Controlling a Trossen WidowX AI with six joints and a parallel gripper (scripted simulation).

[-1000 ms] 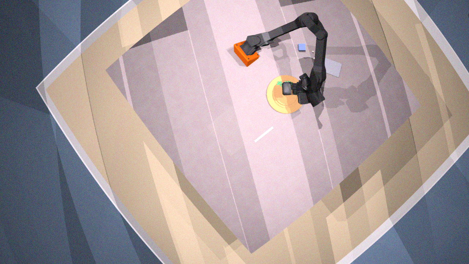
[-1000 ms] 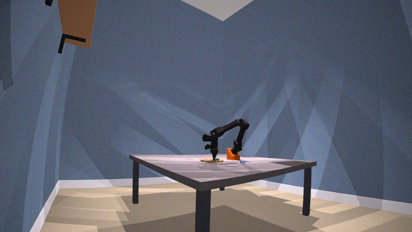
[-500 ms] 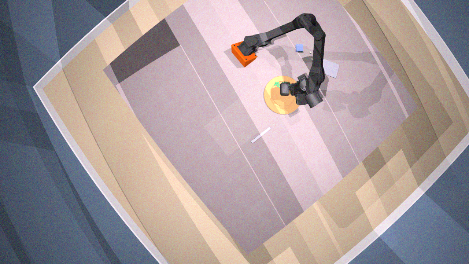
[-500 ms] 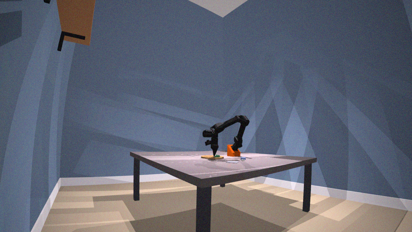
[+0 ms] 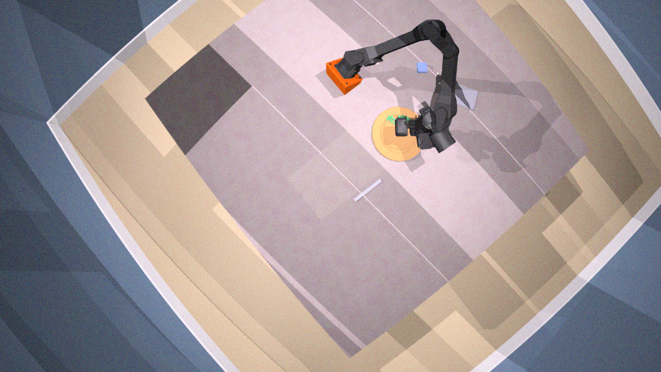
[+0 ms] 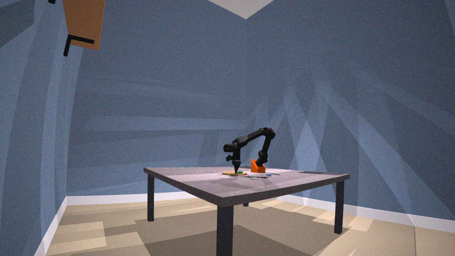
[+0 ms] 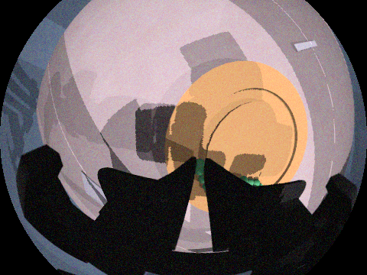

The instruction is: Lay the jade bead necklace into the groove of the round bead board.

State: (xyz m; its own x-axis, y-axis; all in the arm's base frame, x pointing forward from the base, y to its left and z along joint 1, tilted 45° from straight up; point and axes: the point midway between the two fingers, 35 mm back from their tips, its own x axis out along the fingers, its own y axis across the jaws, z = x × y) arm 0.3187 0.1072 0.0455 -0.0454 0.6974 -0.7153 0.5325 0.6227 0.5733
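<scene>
Going left to right from above, the orange base (image 5: 344,86) (image 6: 253,167) is sitting on the table (image 5: 295,231) (image 6: 224,200), carrying the arm (image 5: 449,69) (image 6: 268,133); a narrow whitish strip (image 5: 367,190) (image 7: 305,46) is lying well apart from it, near the round bead board (image 5: 381,144) (image 6: 226,173) (image 7: 271,76). The jade bead necklace (image 5: 391,119) (image 6: 240,172) (image 7: 252,181) is showing as small, round, glossy green beads on the board, bunching at its left end in the top view; much of it is hiding behind the gripper (image 5: 410,123) (image 6: 236,172) (image 7: 200,160), so its full shape is not showing.

The jaws are standing nearly closed, leaving a slim gap at the tips, and are pinching some beads; the gripper is pointing straight down, its tips sitting low over the board. The arm is rising from its base, bending high at the elbow and descending to the wrist; the blue block (image 5: 422,67) (image 6: 268,174) is resting near it, and a pale flat plate (image 5: 469,98) (image 6: 257,179) is lying partly beneath it in the top view.
</scene>
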